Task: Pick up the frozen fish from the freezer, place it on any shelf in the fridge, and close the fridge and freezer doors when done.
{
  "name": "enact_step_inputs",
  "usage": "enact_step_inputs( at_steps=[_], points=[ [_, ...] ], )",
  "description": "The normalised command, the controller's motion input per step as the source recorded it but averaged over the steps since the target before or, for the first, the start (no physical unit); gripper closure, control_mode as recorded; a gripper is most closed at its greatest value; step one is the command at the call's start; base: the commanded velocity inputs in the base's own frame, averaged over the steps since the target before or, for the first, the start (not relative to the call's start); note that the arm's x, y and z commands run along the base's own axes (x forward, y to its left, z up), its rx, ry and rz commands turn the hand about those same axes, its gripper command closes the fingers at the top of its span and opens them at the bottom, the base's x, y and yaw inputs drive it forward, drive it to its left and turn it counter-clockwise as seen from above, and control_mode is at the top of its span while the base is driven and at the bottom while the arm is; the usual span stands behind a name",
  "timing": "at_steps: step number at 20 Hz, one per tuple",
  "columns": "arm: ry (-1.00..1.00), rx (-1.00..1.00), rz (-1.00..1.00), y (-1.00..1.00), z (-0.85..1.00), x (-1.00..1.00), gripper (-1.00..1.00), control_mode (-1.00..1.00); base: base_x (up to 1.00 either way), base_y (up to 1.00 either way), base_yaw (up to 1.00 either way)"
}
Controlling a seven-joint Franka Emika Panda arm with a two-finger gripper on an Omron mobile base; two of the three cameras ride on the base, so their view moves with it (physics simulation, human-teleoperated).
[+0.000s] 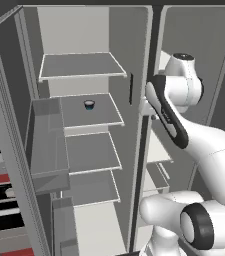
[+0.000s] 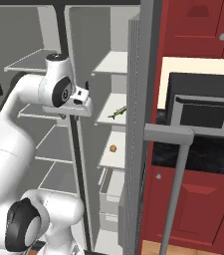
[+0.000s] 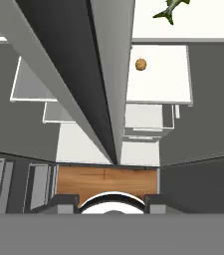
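Greenish fish point(image 2: 116, 113) near shelf point(image 2: 114, 104) edge

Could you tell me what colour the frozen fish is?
Dark olive green; the frozen fish shows best in the hand view.

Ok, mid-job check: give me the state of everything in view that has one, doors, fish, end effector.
fridge door: open
freezer door: open
frozen fish: lying on a freezer shelf, not grasped
small orange item: resting on the shelf below the fish
small cup: upright on a fridge shelf
end effector: holds nothing; open or shut cannot be told
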Motion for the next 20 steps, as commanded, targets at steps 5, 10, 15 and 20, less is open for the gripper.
enact_step_inputs(
  at_steps=[5, 10, 15, 20],
  points=[
    [-0.11, 0.00, 0.00, 0.00, 0.00, -0.48, -1.00, -1.00, 0.00, 0.00, 0.00],
    [-0.10, 0.00, 0.00, 0.00, 0.00, -0.47, -1.00, -1.00, 0.00, 0.00, 0.00],
    [-0.12, 0.00, 0.00, 0.00, 0.00, -0.52, -1.00, -1.00, 0.00, 0.00, 0.00],
    [-0.09, 0.00, 0.00, 0.00, -0.03, -0.63, -1.00, -1.00, 0.00, 0.00, 0.00]
  ],
)
